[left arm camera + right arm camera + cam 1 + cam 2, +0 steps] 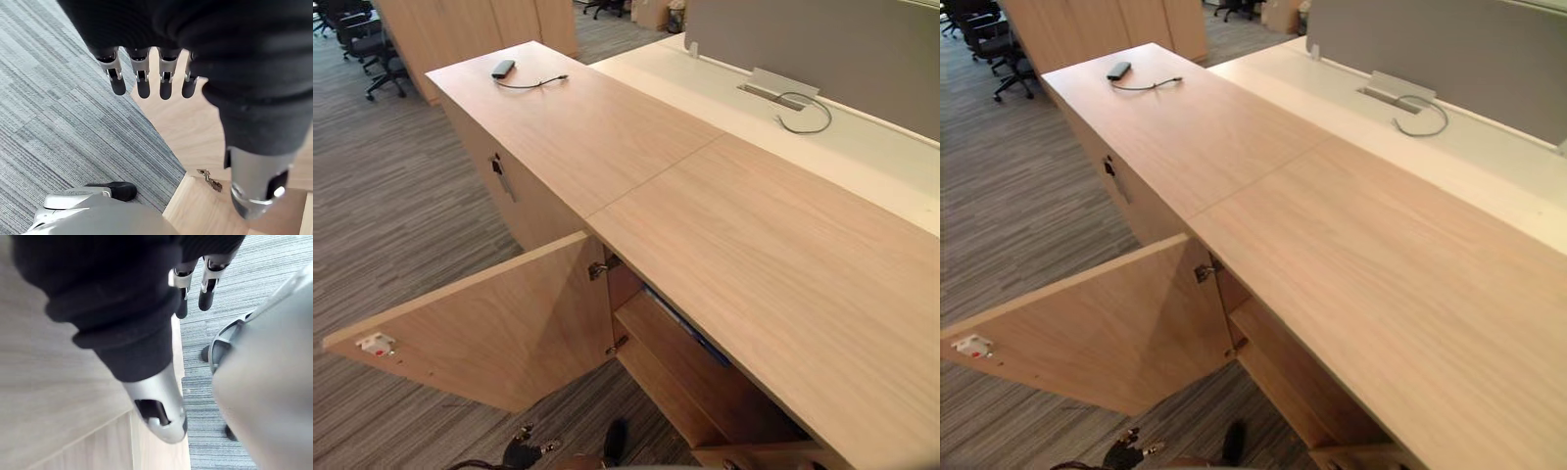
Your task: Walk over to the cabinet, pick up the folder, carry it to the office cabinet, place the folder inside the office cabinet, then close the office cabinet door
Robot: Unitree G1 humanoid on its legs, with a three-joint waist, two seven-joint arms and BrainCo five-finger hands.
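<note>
Office cabinet door (489,333) open, swung out over carpet, hinged at left edge of open compartment. Folder (695,338): blue edge visible on upper shelf inside office cabinet (754,255), just under cabinet top. Left hand (143,83): fingers straight, relaxed, holding nothing, above carpet near door hinge. Right hand (206,293): fingers extended, holding nothing, beside cabinet edge. Black device (503,69) with cable near far corner of cabinet top.

light oak cabinet (724,235), carpet (382,225) (grey striped)
</note>
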